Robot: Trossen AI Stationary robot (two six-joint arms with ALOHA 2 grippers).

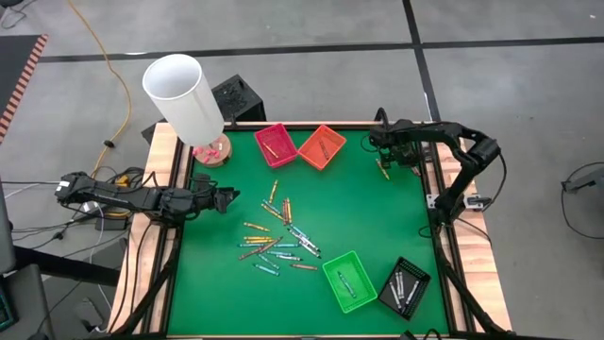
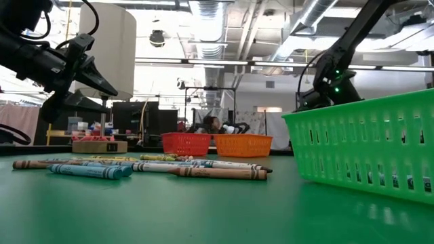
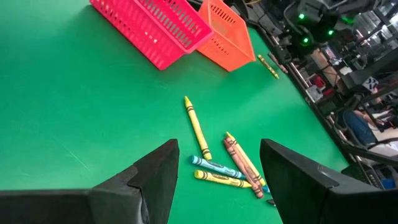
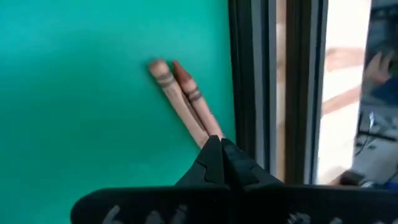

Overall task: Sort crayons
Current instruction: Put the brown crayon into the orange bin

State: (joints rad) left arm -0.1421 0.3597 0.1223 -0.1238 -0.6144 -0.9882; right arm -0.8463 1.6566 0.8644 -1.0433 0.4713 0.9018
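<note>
Several crayons (image 1: 278,236) lie scattered on the green mat (image 1: 359,212) near its middle. Two brownish crayons (image 4: 183,99) lie side by side by the table's right rim, far side; in the high view they show as one stick (image 1: 382,170). My right gripper (image 4: 221,144) is shut and points steeply down, its tips over the crayons' near ends. My left gripper (image 3: 219,149) hangs open above the table's left edge (image 1: 229,198), facing the pile, with nothing between its fingers. My right gripper's shut fingertips (image 4: 214,152) stand in front of the near ends of the two brownish crayons (image 4: 208,127) and hide them. I cannot tell whether they touch. The crayons lie flat on the mat.
A red tray (image 1: 275,144) and an orange tray (image 1: 322,146) stand at the far edge. A green tray (image 1: 350,280) and a black tray (image 1: 405,287) stand near the front right. A tall white cylinder (image 1: 184,99) rises at the far left corner.
</note>
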